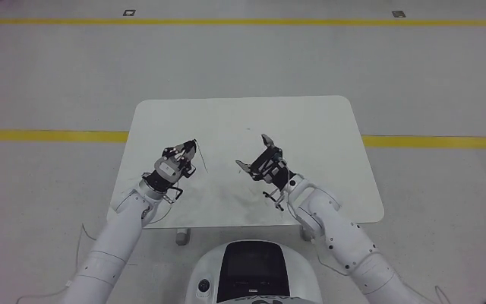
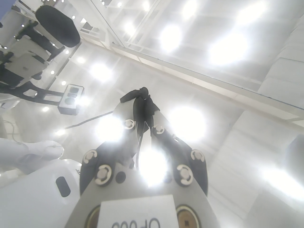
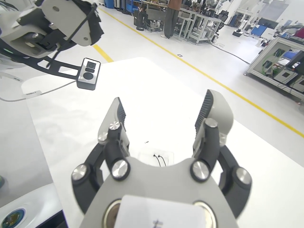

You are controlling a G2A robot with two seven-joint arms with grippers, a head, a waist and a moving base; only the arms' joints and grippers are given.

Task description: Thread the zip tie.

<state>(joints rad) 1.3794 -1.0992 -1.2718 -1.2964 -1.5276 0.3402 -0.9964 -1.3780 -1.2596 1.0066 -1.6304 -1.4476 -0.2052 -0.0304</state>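
The right gripper point(image 3: 163, 110) is held with its jaws spread wide and nothing between them. Beyond it, a little apart, the left gripper point(image 2: 142, 105) is clamped tight on the zip tie point(image 3: 76, 31), which is held up clear of the table point(image 1: 304, 129) (the thin strap runs out loose past the grip). If the loose strap is taken off-centre by the right pincer, it could be bent or twisted, and the head may be missed.

Free gap above desk point(image 1: 304, 129) between left gripper point(image 1: 188, 146) and right gripper point(image 1: 252, 152); zip tie point(image 1: 200, 158) dangles along gap's left side.
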